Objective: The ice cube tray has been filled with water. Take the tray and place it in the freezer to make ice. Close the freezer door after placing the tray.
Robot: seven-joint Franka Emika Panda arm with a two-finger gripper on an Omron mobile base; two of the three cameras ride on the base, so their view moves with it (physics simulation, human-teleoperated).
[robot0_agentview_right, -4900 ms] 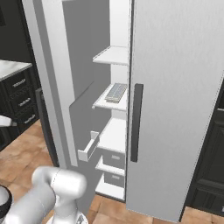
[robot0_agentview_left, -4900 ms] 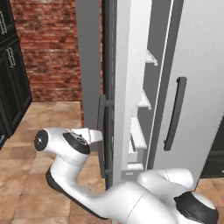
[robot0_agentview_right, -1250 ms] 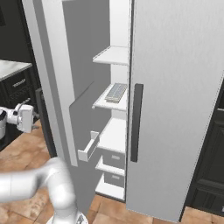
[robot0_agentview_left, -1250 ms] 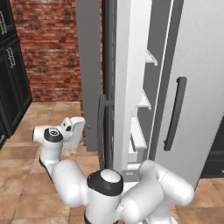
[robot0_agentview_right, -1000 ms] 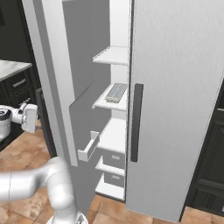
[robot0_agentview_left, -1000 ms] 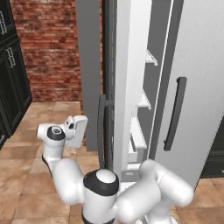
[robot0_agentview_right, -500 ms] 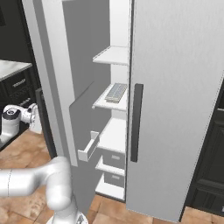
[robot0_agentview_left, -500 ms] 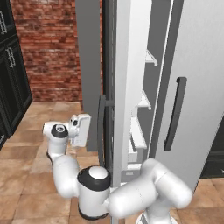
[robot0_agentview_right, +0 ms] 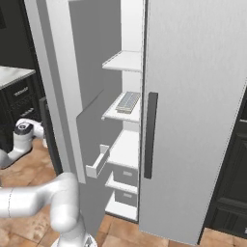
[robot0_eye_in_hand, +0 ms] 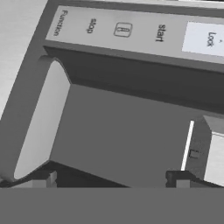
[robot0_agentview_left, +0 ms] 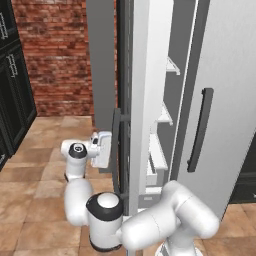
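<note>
Tray [robot0_agentview_right: 128, 102]: on freezer shelf [robot0_agentview_right: 123, 114], long axis running inward. Tool [robot0_agentview_left: 102, 149]: nearer the door's [robot0_agentview_left: 141, 100] outer face than before; grip state indiscernible.

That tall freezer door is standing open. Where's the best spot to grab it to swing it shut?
Probably the dark bar handle on the freezer door's outer face, approached from that outer side, where the gripper sits. The bar runs vertically and stands off the door, so open fingers could close around it.
</note>
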